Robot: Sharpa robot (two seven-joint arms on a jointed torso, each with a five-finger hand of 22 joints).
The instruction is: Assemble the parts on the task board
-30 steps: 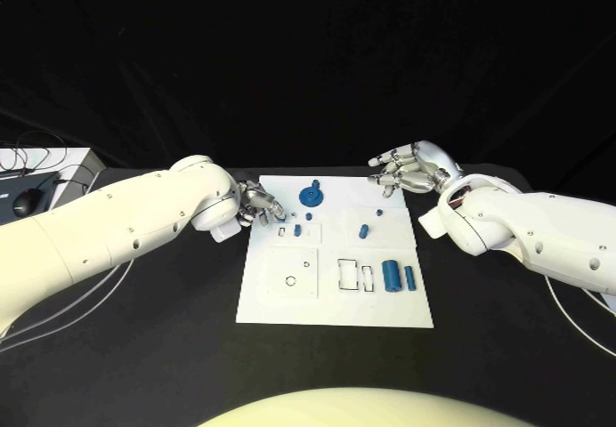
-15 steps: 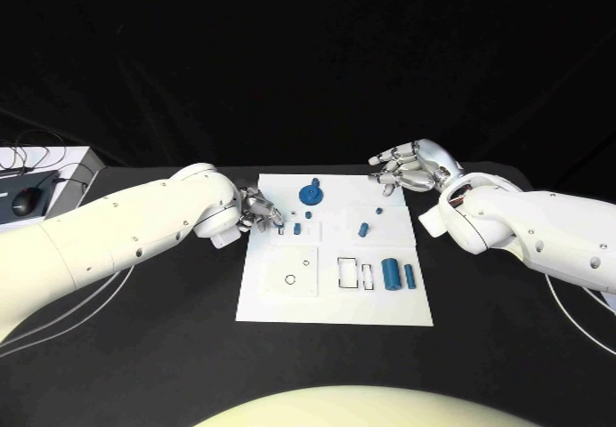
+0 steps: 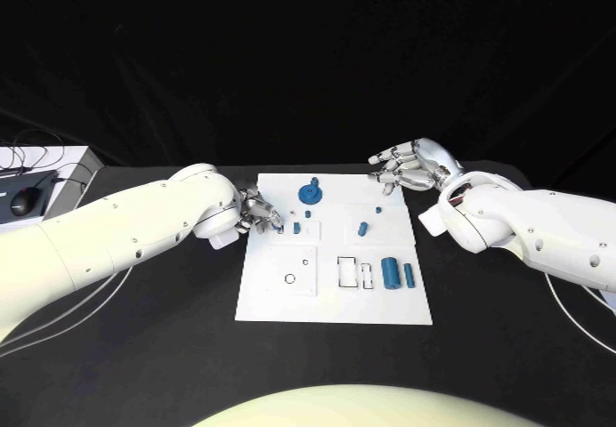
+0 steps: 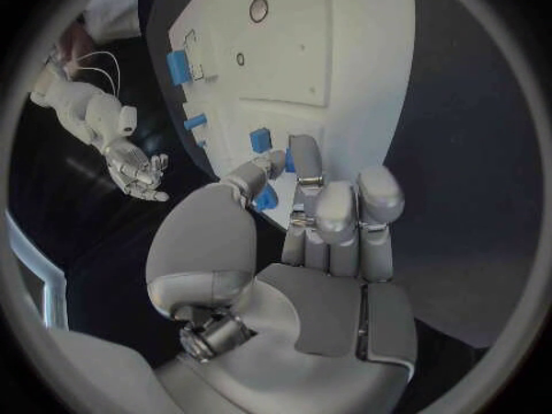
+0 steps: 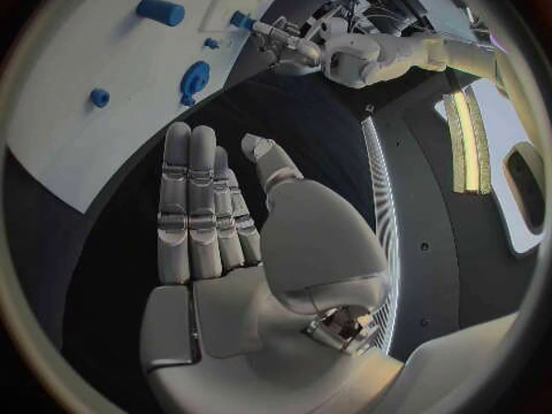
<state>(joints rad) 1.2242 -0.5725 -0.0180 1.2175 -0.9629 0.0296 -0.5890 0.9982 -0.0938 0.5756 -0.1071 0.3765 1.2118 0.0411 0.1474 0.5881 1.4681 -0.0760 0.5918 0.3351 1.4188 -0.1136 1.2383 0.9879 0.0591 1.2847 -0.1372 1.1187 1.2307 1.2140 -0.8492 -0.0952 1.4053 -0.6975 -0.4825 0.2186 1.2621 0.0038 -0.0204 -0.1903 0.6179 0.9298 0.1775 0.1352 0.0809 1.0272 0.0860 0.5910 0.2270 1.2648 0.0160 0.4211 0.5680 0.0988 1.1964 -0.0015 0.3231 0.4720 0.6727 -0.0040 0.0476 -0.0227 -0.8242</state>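
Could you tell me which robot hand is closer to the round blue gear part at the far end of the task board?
Roughly equal, left slightly nearer: left robot hand at the board's left edge beside the gear; right robot hand hovers off the far right corner.

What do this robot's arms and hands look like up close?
Both arms are smooth, rounded white shells dotted with small dark screw holes. Each ends in a silver metal hand, left and right, with segmented fingers and glossy grey padded palms.

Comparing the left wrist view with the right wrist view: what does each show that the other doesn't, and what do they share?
Left wrist view alone: the left hand's fingers at a small blue part near the board's edge. Right wrist view alone: the right hand's open palm, holding nothing, off the board, and the blue wheel-shaped part. Both show the white board with blue parts, and each shows the opposite hand in the distance.
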